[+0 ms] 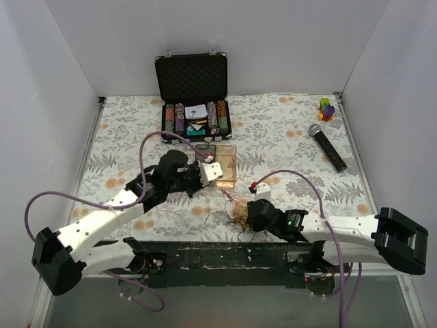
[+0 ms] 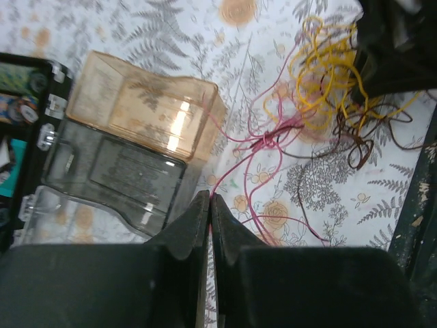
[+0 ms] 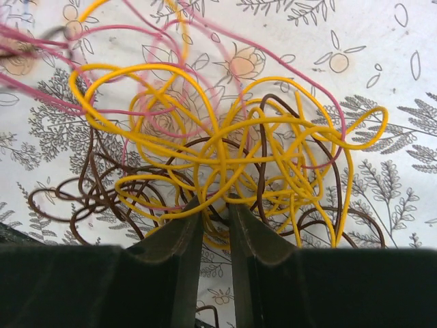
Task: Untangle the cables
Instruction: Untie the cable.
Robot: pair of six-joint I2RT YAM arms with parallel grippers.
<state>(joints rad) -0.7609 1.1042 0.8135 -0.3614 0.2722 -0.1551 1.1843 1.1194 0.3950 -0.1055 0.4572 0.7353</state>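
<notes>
Left hand [image 2: 210,205] pinched on pink cable [image 2: 249,160], right hand [image 3: 213,213] open at yellow cable [image 3: 225,147] — tangled.

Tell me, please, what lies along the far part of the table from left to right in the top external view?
Open poker chip case → microphone → small stack of coloured blocks near the far right corner.

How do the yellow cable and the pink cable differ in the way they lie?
The yellow cable is bunched in tight loops under the right gripper; the pink cable stretches out in long strands to the left gripper. Yellow looks thicker, pink thinner. Both cross in one tangle.
</notes>
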